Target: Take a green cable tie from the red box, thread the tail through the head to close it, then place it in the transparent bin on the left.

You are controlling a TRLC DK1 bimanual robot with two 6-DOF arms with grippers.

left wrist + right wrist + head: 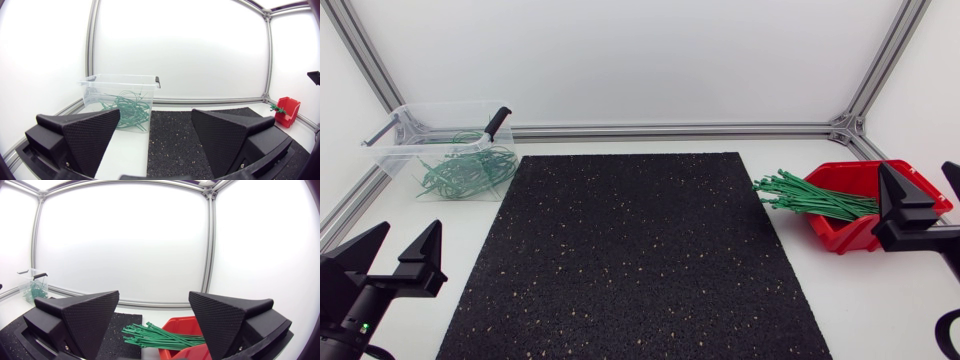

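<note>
Two arms parked, nothing gripped.
Left to right I see the transparent bin [395, 150] with looped ties [460, 170] inside, my left gripper [410, 235] fingers wide, black mat [630, 250], green cable ties [810, 195] spilling from the red box [850, 232], my right gripper [918, 175] wide too.

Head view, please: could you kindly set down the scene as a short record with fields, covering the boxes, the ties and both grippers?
red box: right of the mat
green cable ties: straight bundle in the red box, ends sticking out toward the mat
transparent bin: far left corner, off the mat
looped ties: inside the transparent bin
black mat: middle of the table
left gripper: open, holding nothing, near left
right gripper: open, holding nothing, by the red box
</note>
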